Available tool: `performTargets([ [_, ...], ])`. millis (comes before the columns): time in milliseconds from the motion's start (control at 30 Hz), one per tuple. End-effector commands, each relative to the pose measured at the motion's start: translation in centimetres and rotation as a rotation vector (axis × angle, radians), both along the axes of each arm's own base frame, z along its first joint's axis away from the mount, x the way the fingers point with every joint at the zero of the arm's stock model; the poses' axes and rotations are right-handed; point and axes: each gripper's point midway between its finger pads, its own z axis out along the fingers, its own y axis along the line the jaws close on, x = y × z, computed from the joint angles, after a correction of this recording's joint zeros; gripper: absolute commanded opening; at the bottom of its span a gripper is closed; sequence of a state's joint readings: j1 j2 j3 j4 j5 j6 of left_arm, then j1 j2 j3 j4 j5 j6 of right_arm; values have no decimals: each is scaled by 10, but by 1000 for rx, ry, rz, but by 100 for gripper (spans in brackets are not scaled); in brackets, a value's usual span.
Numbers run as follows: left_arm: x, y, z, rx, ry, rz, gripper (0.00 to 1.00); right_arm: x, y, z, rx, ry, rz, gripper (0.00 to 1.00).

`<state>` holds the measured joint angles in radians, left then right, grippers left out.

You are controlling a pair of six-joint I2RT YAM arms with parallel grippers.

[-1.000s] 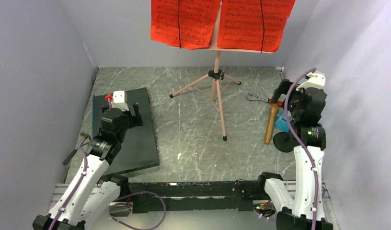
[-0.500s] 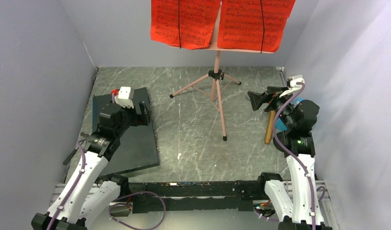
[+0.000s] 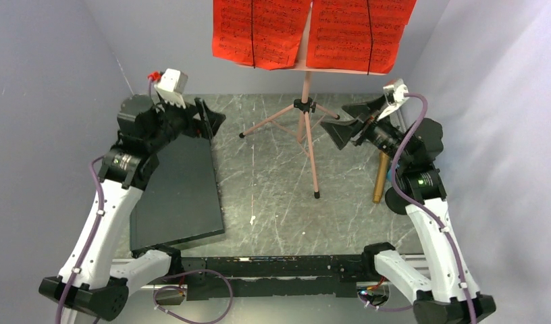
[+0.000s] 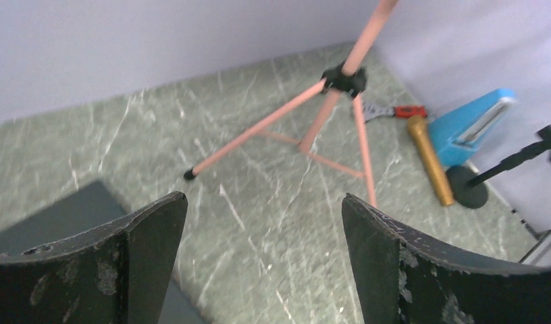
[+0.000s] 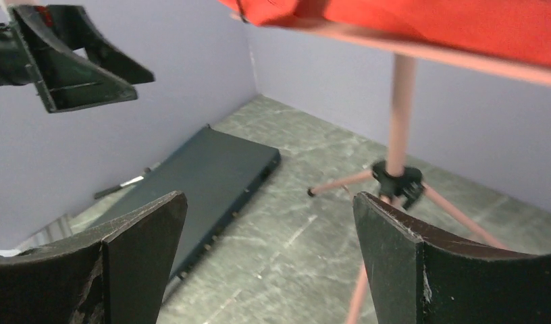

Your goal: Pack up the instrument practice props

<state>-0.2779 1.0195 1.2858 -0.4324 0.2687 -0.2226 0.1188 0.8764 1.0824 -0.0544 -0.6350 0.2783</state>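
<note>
top external view shows the pink music stand [image 3: 308, 138] upright on the tabletop [image 3: 273, 202], red sheet-music pages [image 3: 266, 34] on its desk. left pincer [image 3: 211, 125] and right pincer [image 3: 342, 128] hang either side of its pole, both wide and empty, likely lining up on it. left wrist view adds the blue metronome [image 4: 472, 127] beside the gold microphone [image 4: 429, 158], right of the stand; right wrist view shows the dark slab [image 5: 212, 172] left of it.

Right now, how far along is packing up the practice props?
Done: nothing looks packed. The pink music stand is upright with the red sheet-music pages on its desk. The gold microphone and blue metronome sit on the floor at the right. In hand: nothing. The left gripper and right gripper are open and empty, either side of the stand. Left: every prop.
</note>
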Motion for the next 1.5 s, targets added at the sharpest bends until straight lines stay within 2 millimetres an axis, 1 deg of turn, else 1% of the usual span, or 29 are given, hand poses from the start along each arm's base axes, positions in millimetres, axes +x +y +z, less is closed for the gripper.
performTargets([
  [0, -6, -16, 61, -38, -98, -106, 90, -2, 18, 63, 90, -112, -28, 97],
  [100, -2, -21, 94, -61, -151, -123, 90, 2, 34, 83, 148, -106, -37, 95],
  [167, 6, -26, 108, -69, -164, -128, 89, 6, 43, 95, 181, -100, -47, 94],
  [233, 12, -29, 127, -88, -188, -128, 89, 13, 53, 105, 212, -84, -65, 94],
  [267, 16, -32, 132, -95, -193, -127, 88, 15, 59, 111, 221, -86, -66, 93],
  [367, 26, -41, 152, -121, -222, -129, 87, 27, 73, 118, 243, -55, -87, 92],
  [433, 32, -49, 167, -132, -254, -128, 86, 36, 75, 129, 273, -39, -119, 90],
  [533, 45, -58, 185, -144, -299, -98, 85, 54, 75, 134, 296, -2, -189, 88],
  [633, 56, -70, 198, -152, -334, -89, 83, 67, 74, 138, 322, 9, -228, 84],
  [700, 65, -75, 204, -162, -350, -73, 81, 77, 78, 136, 321, 24, -241, 82],
  [800, 71, -81, 215, -189, -384, -68, 78, 88, 82, 134, 320, 47, -259, 80],
  [933, 79, -85, 224, -219, -418, -53, 71, 98, 87, 134, 329, 43, -268, 73],
  [1000, 83, -86, 228, -231, -431, -50, 69, 104, 88, 132, 321, 49, -282, 71],
  [1133, 86, -93, 230, -247, -437, -73, 64, 110, 91, 131, 328, 43, -286, 69],
  [1300, 89, -99, 234, -274, -446, -92, 55, 117, 96, 127, 318, 51, -282, 66],
  [1400, 89, -103, 235, -283, -448, -105, 54, 119, 98, 126, 320, 52, -283, 65],
  [1467, 92, -104, 233, -283, -442, -103, 54, 122, 99, 123, 316, 57, -285, 65],
])
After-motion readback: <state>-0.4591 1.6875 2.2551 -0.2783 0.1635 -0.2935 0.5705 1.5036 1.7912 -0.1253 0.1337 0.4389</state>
